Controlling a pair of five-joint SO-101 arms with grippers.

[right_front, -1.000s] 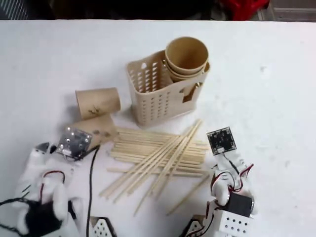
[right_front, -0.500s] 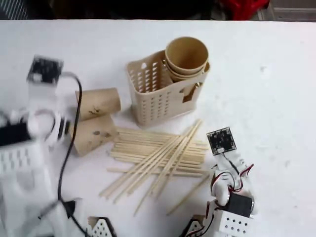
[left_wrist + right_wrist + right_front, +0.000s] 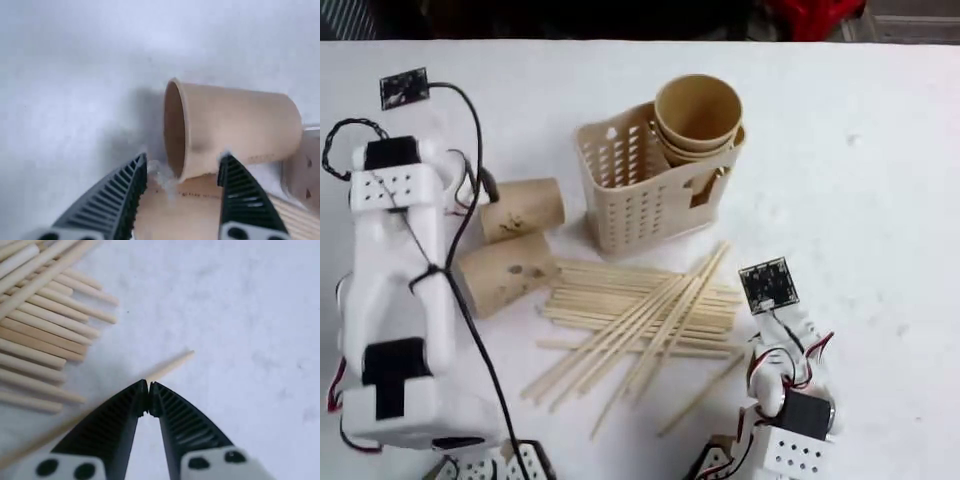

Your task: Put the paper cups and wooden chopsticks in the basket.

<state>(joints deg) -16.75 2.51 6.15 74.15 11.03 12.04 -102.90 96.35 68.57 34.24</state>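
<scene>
High view and both wrist views of the table (image 3: 880, 150). The basket (image 3: 642, 200) is standing upright near the table's middle and is holding a stack of paper cups (image 3: 698, 112), whose rims are rising above its wall. Two more cups are lying on their sides just beside the basket, on the left arm's side: the upper cup (image 3: 520, 208) and the lower cup (image 3: 508, 272), which are lying close alongside each other. The wooden chopsticks (image 3: 640, 318) are lying in a loose, criss-crossed heap on the table in front of the basket, with their nearest ends touching the lower cup. The left arm (image 3: 395, 270) is stretching over the table beside the two lying cups. In the left wrist view, the left gripper (image 3: 183, 160) is hanging with its fingers spread apart at the open mouth of the upper cup (image 3: 235, 127), not clasping it. The right arm (image 3: 785, 400) is resting at the near edge of the table. In the right wrist view, the right gripper (image 3: 148, 390) is holding its fingers pressed together, tip against tip, just over a single stray chopstick (image 3: 170, 365) lying apart from the heap (image 3: 40, 325).
</scene>
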